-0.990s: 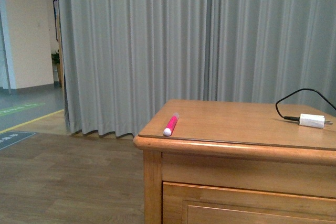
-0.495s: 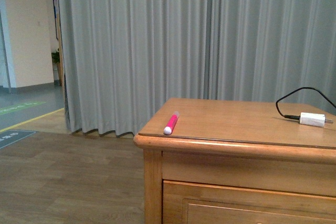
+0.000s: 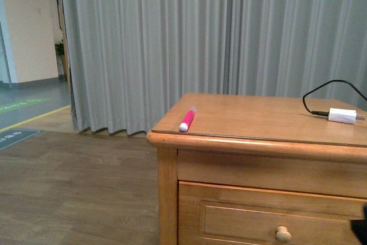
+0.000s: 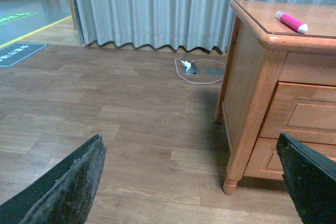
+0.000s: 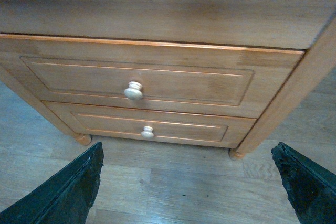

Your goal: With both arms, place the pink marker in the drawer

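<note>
Right wrist view: the right gripper (image 5: pixel 187 153) hangs with its jaws wide apart and nothing between them. It faces the shut drawer (image 5: pixel 189 82) and its round knob (image 5: pixel 133 91), not touching either. A lower drawer (image 5: pixel 184 124) sits beneath.

The left gripper (image 4: pixel 189 148) is likewise spread and empty, high over the floor, well to the left of the cabinet (image 4: pixel 247 77). The pink marker (image 3: pixel 187 119) lies untouched on the cabinet top near its left front corner, pale cap toward the robot. A white plug block (image 3: pixel 342 116) with a black cable lies far to the right.

Compared with a second ago, the front view now takes in more of the drawer front, knob included, and a dark shape (image 3: pixel 361 228) has entered its lower right corner. I read this as the reach for the knob beginning, with the drawer not yet opened. The frame cuts off the dark shape; it is probably the right arm, though I cannot be sure. The drawer's inside is hidden.
</note>
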